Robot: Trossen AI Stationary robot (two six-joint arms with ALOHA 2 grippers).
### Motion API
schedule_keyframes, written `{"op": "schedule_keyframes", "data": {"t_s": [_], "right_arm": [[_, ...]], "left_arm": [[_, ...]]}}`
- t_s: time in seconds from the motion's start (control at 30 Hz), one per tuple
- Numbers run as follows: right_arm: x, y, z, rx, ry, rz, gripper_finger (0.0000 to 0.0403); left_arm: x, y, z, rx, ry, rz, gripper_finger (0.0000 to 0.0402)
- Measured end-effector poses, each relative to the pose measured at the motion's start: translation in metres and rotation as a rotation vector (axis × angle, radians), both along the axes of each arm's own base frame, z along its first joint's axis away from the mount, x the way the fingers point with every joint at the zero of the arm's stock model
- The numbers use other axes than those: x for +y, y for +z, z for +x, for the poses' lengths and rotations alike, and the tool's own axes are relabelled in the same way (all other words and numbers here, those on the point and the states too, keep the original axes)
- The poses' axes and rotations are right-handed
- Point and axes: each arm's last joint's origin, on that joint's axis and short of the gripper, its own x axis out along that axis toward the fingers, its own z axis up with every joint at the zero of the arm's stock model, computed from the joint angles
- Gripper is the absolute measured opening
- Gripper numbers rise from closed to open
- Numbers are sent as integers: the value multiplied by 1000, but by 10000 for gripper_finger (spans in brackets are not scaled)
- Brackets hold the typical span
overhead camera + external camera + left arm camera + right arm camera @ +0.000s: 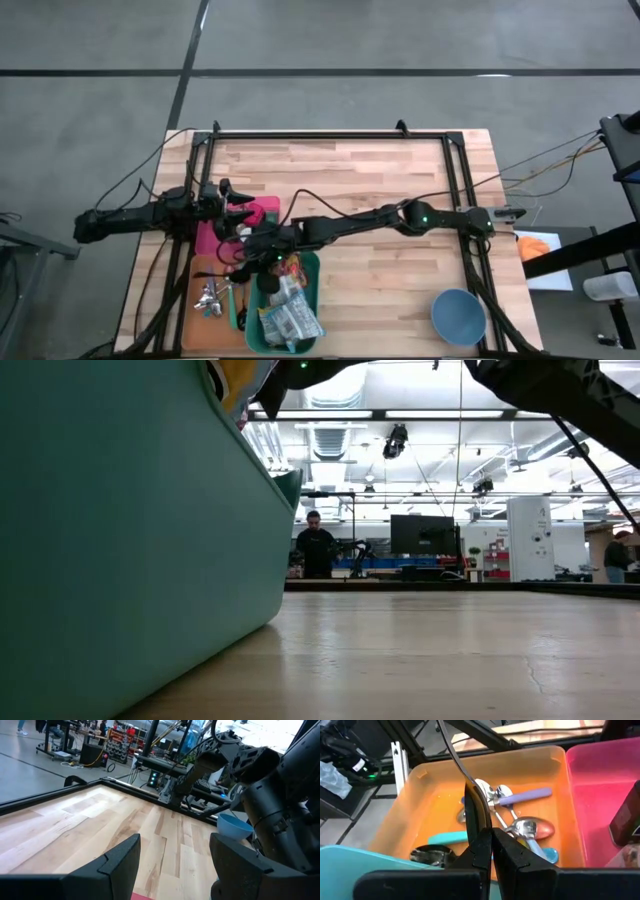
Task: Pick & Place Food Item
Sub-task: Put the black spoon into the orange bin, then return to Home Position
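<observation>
Several food packets (290, 315) lie in a teal bin (310, 275) at the table's near edge; its wall (120, 540) fills the left of the low view. My right gripper (243, 256) (491, 842) is shut. It slants down above the corner where the teal bin meets an orange cutlery bin (430, 795) and a pink bin (600, 795). A dark packet (626, 820) stands in the pink bin. My left gripper (175, 870) waits open and level at the table's left, over the pink bin (262, 210). My right gripper holds no food item. A thin dark strip (472, 800) rises from right at its shut fingertips. I cannot tell whether it is a cable passing in front of them or something they touch.
Spoons and a purple-handled utensil (520, 797) lie in the orange bin (200, 275). A blue bowl (458, 316) stands near the table's near right corner. A dark frame (330, 135) runs around the tabletop, with bare wood (380, 280) between the bins and the bowl.
</observation>
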Motion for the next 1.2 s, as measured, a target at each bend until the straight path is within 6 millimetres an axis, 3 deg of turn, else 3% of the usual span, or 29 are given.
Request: {"op": "schedule_keyframes", "data": {"t_s": [0.8,1.2], "right_arm": [[-1,-1,1,20,-71,53,10],[0,1,1,-9,-42,7,103]], "left_arm": [[0,-1,1,10,0,-1,239],[0,-1,1,10,0,-1,239]]}}
